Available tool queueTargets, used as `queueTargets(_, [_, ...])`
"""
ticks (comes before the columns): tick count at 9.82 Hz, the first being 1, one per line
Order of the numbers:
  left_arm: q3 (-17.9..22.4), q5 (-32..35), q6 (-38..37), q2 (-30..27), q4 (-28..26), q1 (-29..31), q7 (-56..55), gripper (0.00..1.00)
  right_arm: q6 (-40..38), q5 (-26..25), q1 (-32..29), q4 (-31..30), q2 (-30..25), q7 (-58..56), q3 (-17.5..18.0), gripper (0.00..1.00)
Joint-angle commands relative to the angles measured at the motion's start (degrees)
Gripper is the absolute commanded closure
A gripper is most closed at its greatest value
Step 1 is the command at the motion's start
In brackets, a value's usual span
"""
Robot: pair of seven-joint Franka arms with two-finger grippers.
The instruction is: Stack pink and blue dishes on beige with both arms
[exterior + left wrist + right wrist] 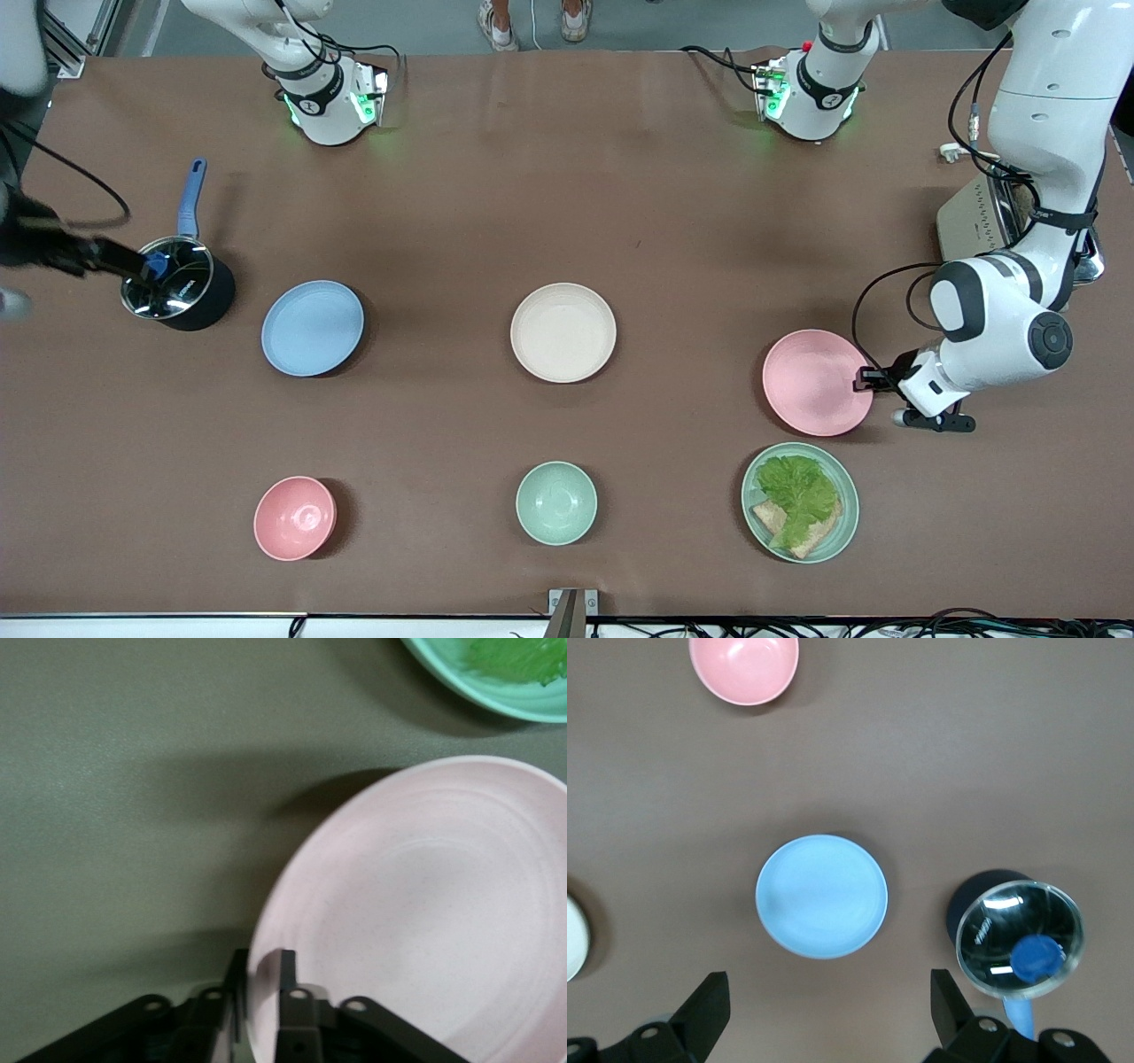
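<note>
Your left gripper [866, 379] is closing on the pink plate's [817, 382] rim at the left arm's end; your right gripper [824, 1010] hangs spread over the blue plate [312, 328] (bare table surrounds the beige plate [563, 332]).

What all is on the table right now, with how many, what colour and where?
Pink plate: one, toward the left arm's end, rim between the left tool's fingers.
Blue plate: one, toward the right arm's end.
Beige plate: one, middle.
Pink bowl: one, nearer the camera than the blue plate.
Green bowl: one, nearer than the beige plate.
Green plate: one, holding lettuce.
Pot: one, dark, blue handle, glass lid.
Left tool: closing on the pink plate.
Right tool: open, above the blue plate.
</note>
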Motion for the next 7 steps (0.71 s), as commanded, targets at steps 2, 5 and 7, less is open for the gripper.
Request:
queueTargets(2, [-0.56, -1.34, 0.29, 0.8, 0.32, 0.21, 1.46, 0.99, 13.38, -0.02, -3.66, -11.62, 2.93, -8.88, -0.08, 0.0])
queueTargets(5, [-8.61, -5.35, -5.07, -7.18, -1.52, 0.74, -0.81, 1.0, 33.85, -0.02, -4.89, -26.13, 3.8, -13.11, -0.08, 0.0])
queueTargets(7, [-16.43, -5.47, -6.22, -8.96, -1.53, 0.13, -14.46, 1.0, 39.88, 0.68, -5.16, -29.16, 6.69, -16.27, 0.0, 0.0])
